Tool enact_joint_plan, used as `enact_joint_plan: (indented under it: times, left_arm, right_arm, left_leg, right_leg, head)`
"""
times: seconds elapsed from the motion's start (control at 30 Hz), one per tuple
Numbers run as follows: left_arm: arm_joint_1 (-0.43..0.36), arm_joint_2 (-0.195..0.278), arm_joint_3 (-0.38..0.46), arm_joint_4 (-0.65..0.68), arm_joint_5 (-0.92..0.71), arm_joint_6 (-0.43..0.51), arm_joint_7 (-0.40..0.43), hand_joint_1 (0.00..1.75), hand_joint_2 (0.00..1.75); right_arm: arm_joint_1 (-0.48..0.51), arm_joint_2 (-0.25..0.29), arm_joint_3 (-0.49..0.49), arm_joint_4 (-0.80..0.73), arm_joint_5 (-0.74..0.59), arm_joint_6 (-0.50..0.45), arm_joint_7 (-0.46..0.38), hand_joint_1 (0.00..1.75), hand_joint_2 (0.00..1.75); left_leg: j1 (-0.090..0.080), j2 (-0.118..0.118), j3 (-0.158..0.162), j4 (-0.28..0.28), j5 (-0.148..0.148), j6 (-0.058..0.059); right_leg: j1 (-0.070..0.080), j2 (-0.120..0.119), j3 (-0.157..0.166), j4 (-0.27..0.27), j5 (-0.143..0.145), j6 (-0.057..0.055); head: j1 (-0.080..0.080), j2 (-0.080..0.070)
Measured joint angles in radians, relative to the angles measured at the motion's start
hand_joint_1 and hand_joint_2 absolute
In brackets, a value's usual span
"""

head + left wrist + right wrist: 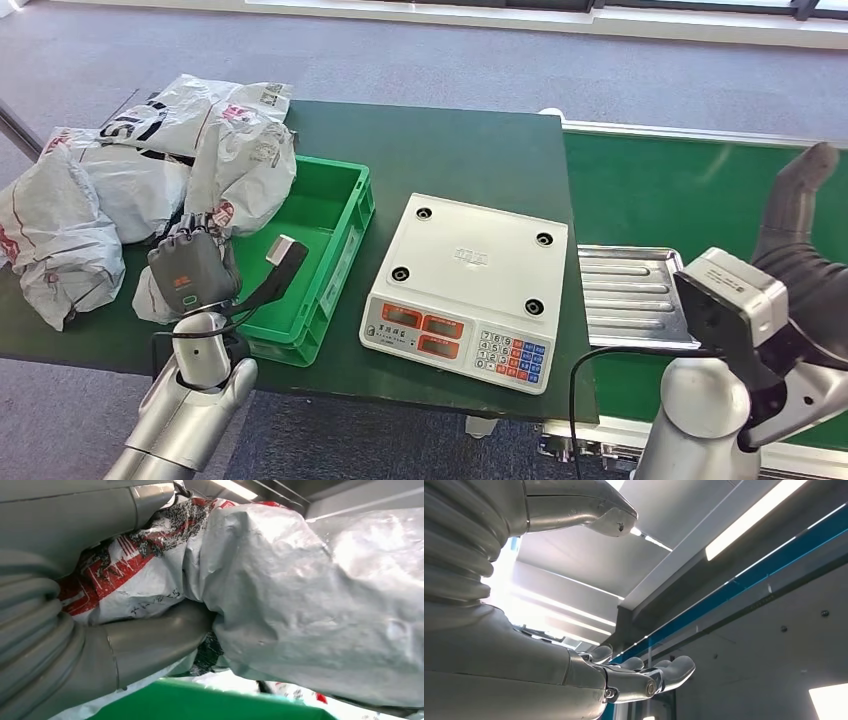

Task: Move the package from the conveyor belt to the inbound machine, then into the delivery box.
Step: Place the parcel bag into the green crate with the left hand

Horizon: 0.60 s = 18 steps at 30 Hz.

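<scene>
On the bench: a dark green bench (440, 150) carries a green crate (325, 215), a white weighing scale (470, 290) and a heap of grey mail bags (90, 200).
Package: a grey package (245, 165) printed in red and black hangs over the crate's left rim, its lower end dipping toward the crate's floor.
Left hand: and there's the left hand (190, 268), low at the crate's near left corner, right against the package's lower end; up close its thumb (155, 642) presses into the plastic from one side with another finger (90, 520) on the other, so the fingers are pinching the package.
Right hand: the right hand (639, 675) is raised and turned up toward the ceiling lights, fingers (676, 670) stretched out and apart, nothing in them.
Scale: sits just right of the crate, platform bare, keypad facing the robot.
Conveyor: a green conveyor belt (680, 185) runs along the bench's right side, with a ridged metal tray (625, 295) at its near end.
</scene>
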Motion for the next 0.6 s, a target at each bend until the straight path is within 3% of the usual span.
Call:
enact_joint_plan:
  times: [0.03, 0.6]
  left_arm:
    - [0.000, 0.004, 0.000, 0.015, 0.000, 0.000, -0.002, 0.00, 1.75]
    - [-0.005, 0.011, 0.000, 0.123, 0.000, -0.013, -0.031, 0.00, 1.75]
  right_arm:
    - [0.000, 0.000, 0.000, 0.000, 0.000, 0.000, 0.000, 0.00, 1.75]
    - [0.000, 0.000, 0.000, 0.000, -0.006, 0.000, -0.004, 0.00, 1.75]
  left_leg:
    - [0.000, 0.001, 0.000, 0.000, 0.000, 0.000]
    - [-0.001, 0.001, 0.000, 0.000, 0.000, 0.000]
  right_leg:
    - [0.000, 0.001, 0.000, 0.000, 0.000, 0.000]
    - [0.000, 0.001, -0.001, 0.000, 0.001, 0.000]
  head:
    - [0.000, 0.000]
    - [0.000, 0.000]
